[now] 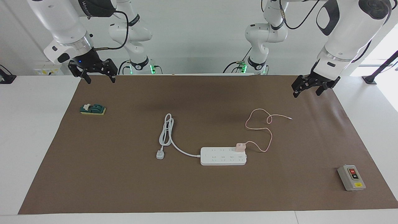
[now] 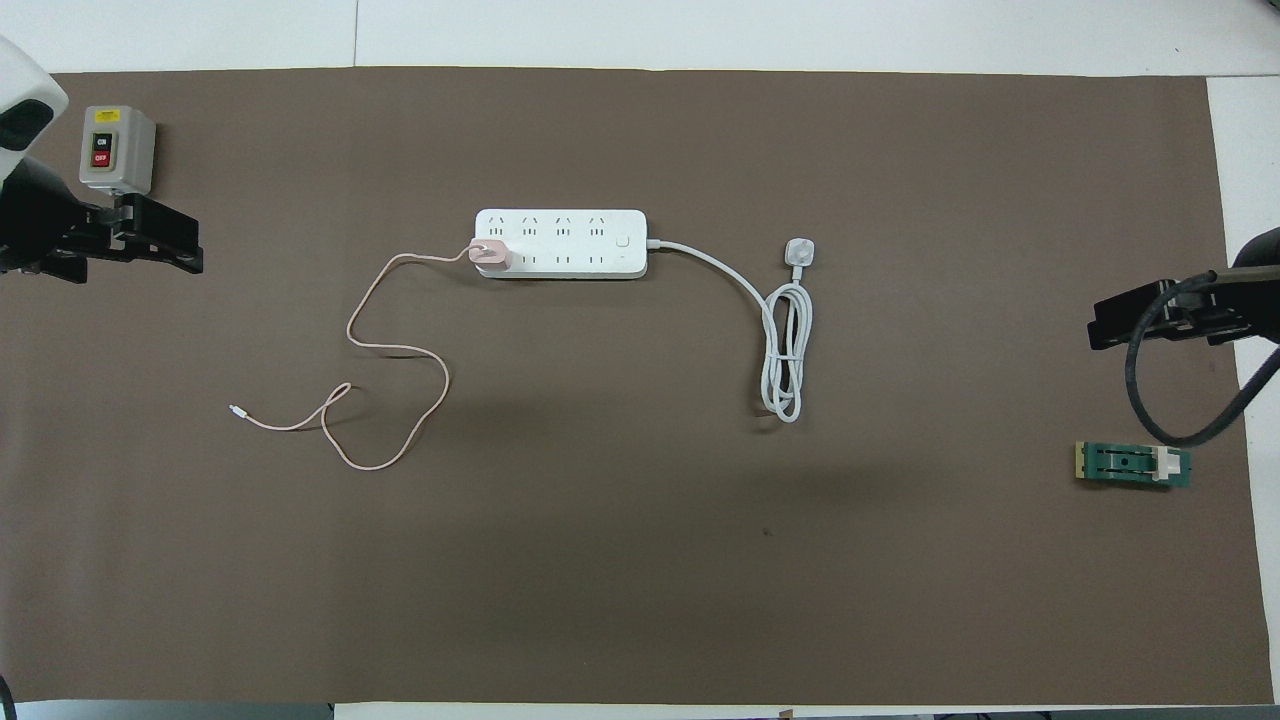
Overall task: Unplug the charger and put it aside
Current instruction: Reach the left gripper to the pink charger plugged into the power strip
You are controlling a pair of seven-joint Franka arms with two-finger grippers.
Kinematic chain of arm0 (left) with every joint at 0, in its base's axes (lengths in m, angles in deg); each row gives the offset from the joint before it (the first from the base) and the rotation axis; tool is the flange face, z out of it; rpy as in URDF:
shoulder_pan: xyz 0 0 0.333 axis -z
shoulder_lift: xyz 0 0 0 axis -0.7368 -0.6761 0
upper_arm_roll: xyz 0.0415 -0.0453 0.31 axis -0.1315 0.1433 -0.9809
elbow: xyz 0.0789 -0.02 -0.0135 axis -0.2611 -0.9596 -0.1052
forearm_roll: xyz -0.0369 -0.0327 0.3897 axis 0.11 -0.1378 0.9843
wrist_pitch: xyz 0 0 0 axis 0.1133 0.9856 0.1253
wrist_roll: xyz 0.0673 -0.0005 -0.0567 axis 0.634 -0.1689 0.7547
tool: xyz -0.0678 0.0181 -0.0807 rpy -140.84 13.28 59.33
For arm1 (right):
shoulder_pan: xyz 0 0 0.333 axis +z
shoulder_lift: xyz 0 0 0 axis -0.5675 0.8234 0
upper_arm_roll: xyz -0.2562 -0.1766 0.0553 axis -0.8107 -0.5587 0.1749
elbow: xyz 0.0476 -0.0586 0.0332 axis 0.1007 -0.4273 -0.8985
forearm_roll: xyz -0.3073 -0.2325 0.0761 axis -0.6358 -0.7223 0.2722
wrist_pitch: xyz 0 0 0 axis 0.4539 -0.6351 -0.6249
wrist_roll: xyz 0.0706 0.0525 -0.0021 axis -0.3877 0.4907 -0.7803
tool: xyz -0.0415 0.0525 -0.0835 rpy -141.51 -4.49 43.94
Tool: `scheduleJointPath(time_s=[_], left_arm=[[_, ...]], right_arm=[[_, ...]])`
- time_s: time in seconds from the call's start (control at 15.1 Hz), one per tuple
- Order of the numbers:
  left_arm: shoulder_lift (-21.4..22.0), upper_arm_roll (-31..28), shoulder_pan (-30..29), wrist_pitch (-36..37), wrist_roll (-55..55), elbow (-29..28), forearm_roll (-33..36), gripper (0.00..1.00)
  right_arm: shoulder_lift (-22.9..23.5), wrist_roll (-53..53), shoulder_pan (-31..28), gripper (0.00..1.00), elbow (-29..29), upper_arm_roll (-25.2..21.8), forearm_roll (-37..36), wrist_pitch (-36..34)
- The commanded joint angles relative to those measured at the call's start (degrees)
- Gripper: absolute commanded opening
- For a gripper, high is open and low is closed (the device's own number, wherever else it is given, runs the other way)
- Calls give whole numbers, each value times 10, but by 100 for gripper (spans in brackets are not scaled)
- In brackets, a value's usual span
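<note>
The pale pink charger [image 1: 240, 147] [image 2: 490, 254] is plugged into the white power strip [image 1: 222, 159] [image 2: 575, 228], in the row nearer to the robots at the strip's end toward the left arm. Its thin pink cable [image 1: 268, 137] [image 2: 400, 347] loops over the mat nearer to the robots. My left gripper [image 1: 307, 94] [image 2: 150, 240] is open and empty, raised over the mat's edge at the left arm's end. My right gripper [image 1: 101, 81] [image 2: 1140, 315] is open and empty, raised over the mat's edge at the right arm's end. Both are well apart from the charger.
The strip's thick white cord [image 1: 166, 133] [image 2: 785, 350] lies coiled beside it toward the right arm's end. A grey switch box [image 1: 351, 178] [image 2: 117, 148] stands farther out at the left arm's end. A green knife switch [image 1: 92, 109] [image 2: 1133, 465] lies under the right gripper's side.
</note>
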State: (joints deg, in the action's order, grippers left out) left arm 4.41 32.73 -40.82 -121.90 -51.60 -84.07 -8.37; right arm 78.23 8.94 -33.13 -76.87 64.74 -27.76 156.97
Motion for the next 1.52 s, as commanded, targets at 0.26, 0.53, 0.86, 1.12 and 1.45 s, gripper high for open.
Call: scheduleJointPath(time_s=[0.26, 0.53, 0.86, 1.12, 1.45], left_arm=[[0, -1, -2, 11, 1, 12, -8, 100], [-13, 1, 0, 0, 139, 21, -7, 100], [-44, 7, 29, -43, 500, 45, -8, 100], [-84, 6, 66, -111, 737, 47, -7, 100], [-144, 6, 103, -133, 913, 46, -5, 100]], right_arm=[[-9, -11, -3, 100, -7, 2, 1, -8], [-10, -14, 2, 100, -10, 2, 1, -9], [-10, -10, 11, 100, -11, 2, 1, -8], [-10, -10, 7, 100, -11, 2, 1, -8], [-9, -8, 9, 100, -10, 2, 1, 7]])
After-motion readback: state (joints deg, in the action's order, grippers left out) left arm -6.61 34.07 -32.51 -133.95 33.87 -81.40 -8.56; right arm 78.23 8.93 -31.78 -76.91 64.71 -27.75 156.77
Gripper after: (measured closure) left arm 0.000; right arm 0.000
